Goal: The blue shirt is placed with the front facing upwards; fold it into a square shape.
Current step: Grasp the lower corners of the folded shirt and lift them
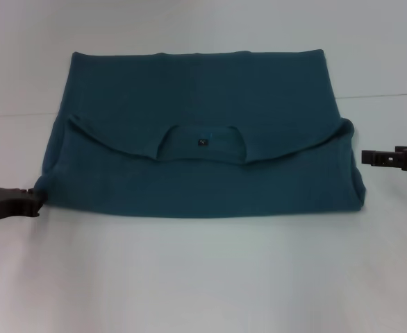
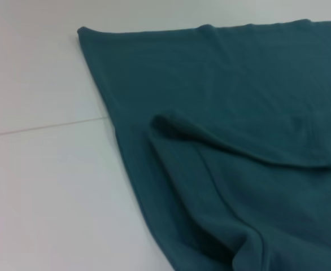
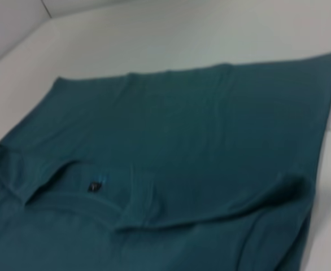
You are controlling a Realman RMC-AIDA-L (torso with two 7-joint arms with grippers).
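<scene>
Left tool [image 1: 31,200] sits low at the shirt's [image 1: 203,125] near left corner, its tip touching the cloth; we cannot tell whether its fingers are apart or together, nor whether they grip the edge. Our right tool [image 1: 365,157] hangs just off the shirt's right side, level with the folded-over shoulder, clear of the fabric, and its fingers are likewise too dark for us to judge.

Between the two tools the shirt lies flat on the tabletop [image 1: 203,277], already doubled once: the collar end has been brought over the body, so the neckline with its small black label [image 1: 202,142] faces up in the middle and the plain back shows. No print is visible. The sleeves look tucked in, giving a wide rectangle with its long side running from one tool to the other.

We judge the tools are posted at the two short ends because the next fold must bring the near long edge up toward the far edge. The bunched lip beside the right tool could drag and skew that fold.
</scene>
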